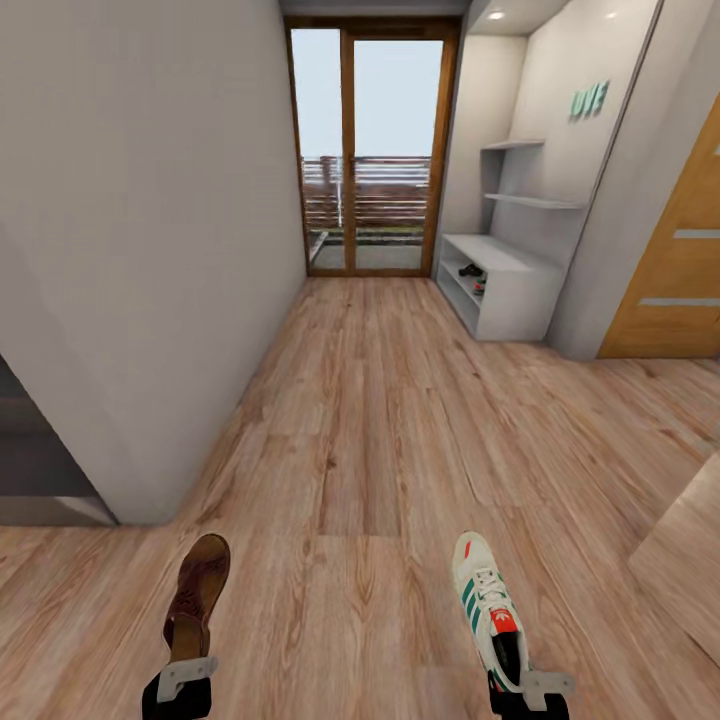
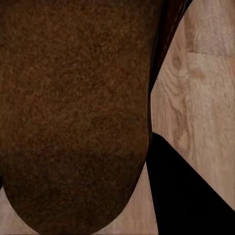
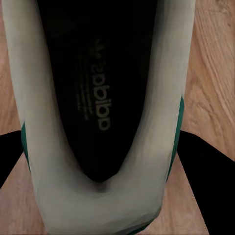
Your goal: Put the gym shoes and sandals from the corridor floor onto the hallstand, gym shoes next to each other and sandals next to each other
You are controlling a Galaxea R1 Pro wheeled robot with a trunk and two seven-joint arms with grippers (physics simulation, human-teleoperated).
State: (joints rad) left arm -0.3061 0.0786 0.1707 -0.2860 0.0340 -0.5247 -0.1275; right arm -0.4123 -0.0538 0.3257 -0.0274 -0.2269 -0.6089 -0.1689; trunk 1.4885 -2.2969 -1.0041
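My left gripper (image 1: 183,682) is shut on the heel of a brown sandal (image 1: 198,592), held toe-forward above the corridor floor (image 1: 370,420). Up close, the left wrist view looks onto the sandal's brown leather (image 2: 73,112). The right gripper (image 1: 527,692) is shut on the heel of a white gym shoe (image 1: 484,605) with green stripes. Its dark insole (image 3: 95,93) and white heel rim appear in the right wrist view. Far ahead on the right stands the pale grey hallstand (image 1: 515,290). Small dark and orange-red footwear (image 1: 472,272) lies on the open shelf under its bench top.
A grey wall (image 1: 150,250) runs along the left. A wood-framed glass door (image 1: 370,150) closes the corridor's far end. An orange-brown door (image 1: 675,260) stands right of the hallstand. A wooden panel (image 1: 690,560) juts in at the near right.
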